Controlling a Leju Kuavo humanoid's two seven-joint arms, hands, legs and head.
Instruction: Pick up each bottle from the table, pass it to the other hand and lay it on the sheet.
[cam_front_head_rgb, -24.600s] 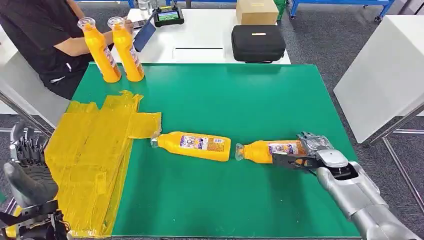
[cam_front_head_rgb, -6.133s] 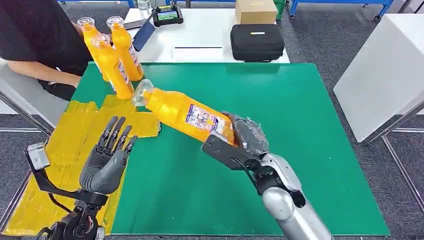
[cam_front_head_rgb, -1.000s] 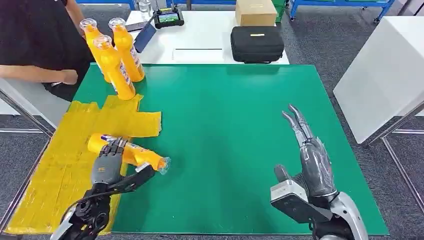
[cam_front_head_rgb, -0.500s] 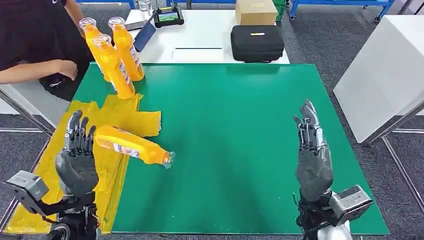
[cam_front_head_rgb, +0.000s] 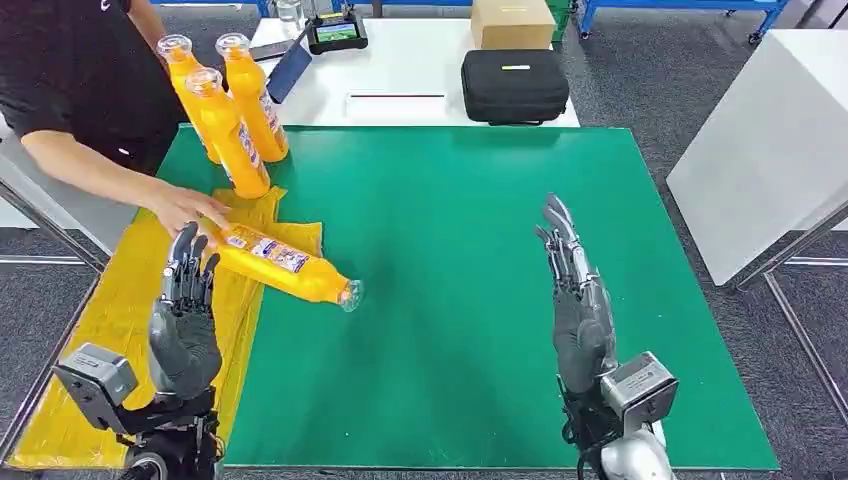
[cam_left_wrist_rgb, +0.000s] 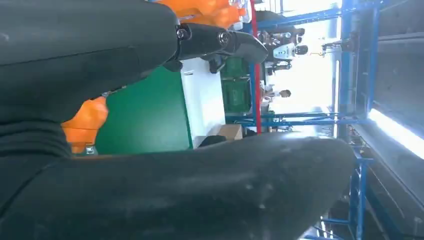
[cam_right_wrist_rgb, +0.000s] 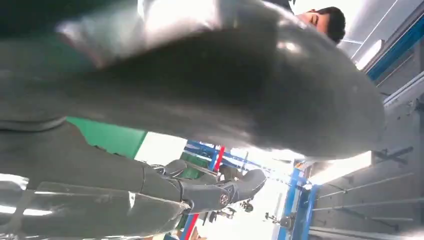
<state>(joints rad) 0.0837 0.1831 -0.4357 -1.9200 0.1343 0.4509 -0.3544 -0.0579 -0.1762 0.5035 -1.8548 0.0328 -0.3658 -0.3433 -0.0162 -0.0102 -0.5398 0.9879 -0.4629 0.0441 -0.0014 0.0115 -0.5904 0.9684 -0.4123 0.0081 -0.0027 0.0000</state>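
A yellow bottle (cam_front_head_rgb: 283, 264) lies on its side near the left edge of the green tabletop (cam_front_head_rgb: 470, 300), its base end on the yellow sheet (cam_front_head_rgb: 120, 300) and its clear cap end out over the bare green. A person's hand (cam_front_head_rgb: 190, 207) rests on the base end of this bottle. The robot's left hand (cam_front_head_rgb: 183, 320) is raised above the sheet near the front left corner, fingers straight, a little apart and holding nothing. The right hand (cam_front_head_rgb: 575, 310) stands upright over the front right part of the tabletop, fingers stretched out and empty too. Three more yellow bottles (cam_front_head_rgb: 232, 115) stand upright at the back left corner, close together.
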